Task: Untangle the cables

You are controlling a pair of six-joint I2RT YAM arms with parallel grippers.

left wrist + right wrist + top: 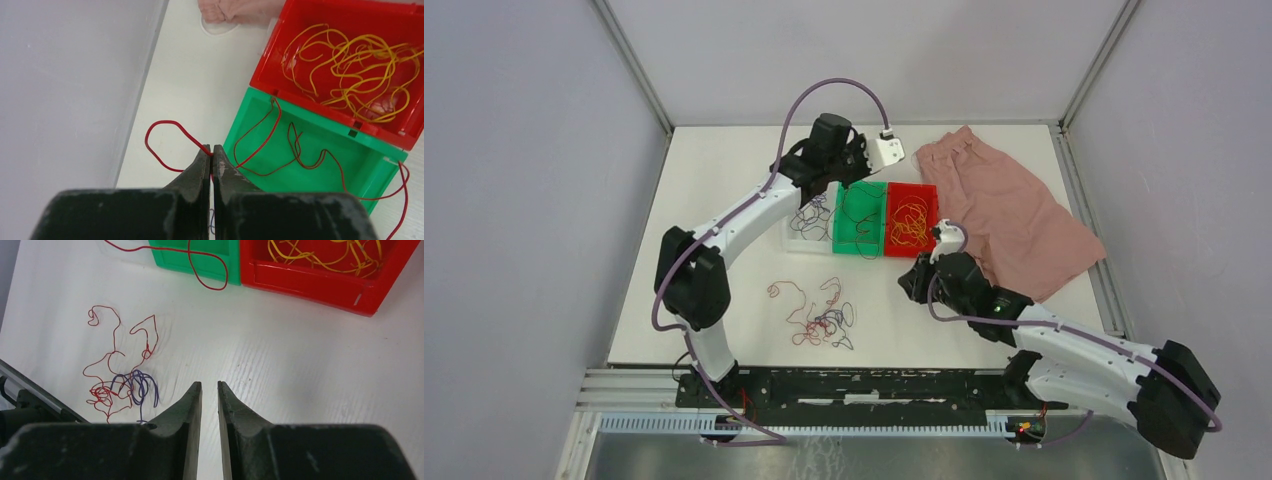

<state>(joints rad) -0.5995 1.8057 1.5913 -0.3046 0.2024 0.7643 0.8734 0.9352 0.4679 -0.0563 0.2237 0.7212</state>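
Note:
My left gripper [212, 148] is shut on a thin red cable [165, 125], which loops over the white table and trails into the green bin [320, 135]. From above, this gripper [854, 176] hovers at the far edge of the bins. A tangle of red and purple cables [819, 318] lies on the table in front of the bins; the right wrist view has this tangle [122, 387] to the left of my right gripper [209, 385]. That gripper is open by a narrow gap, with only bare table between its fingers. Yellow cables [350, 65] fill the red bin [270, 65].
A clear bin [808, 222] with purple strands stands left of the green bin [860, 218] and the red bin [911, 218]. A pink cloth [1009, 210] lies at the back right. Another red strand [210, 270] hangs over the green bin's front wall [175, 257].

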